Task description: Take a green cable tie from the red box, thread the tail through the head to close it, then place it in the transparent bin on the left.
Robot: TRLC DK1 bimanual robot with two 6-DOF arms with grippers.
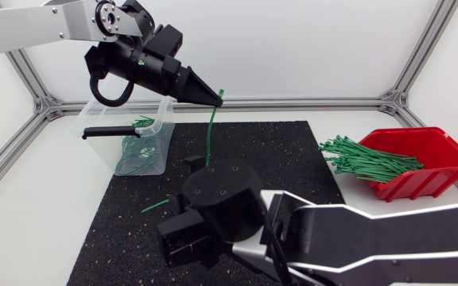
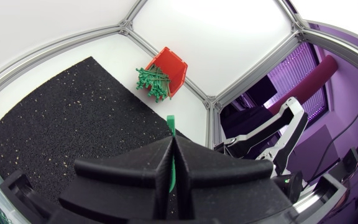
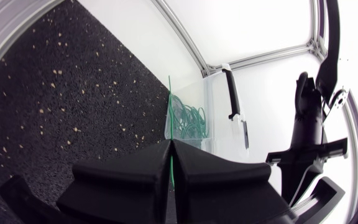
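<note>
Overhead, left hand [image 1: 216, 98] pinches the green cable tie [image 1: 210, 135]; right hand [image 3: 170, 149] grips it, visible only wrist-side.

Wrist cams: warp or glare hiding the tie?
No. Left wrist view: the mat edge bows; the cable tie shows green in the left hand. Right wrist view: same bowing; the cable tie reads thin against the transparent bin ahead of the right hand. Head view: even light, soft shadows.

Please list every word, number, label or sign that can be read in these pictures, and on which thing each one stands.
None can be read.
No print shows on the red box, the transparent bin, the black mat, the green cable tie, the left gripper or the right gripper.
</note>
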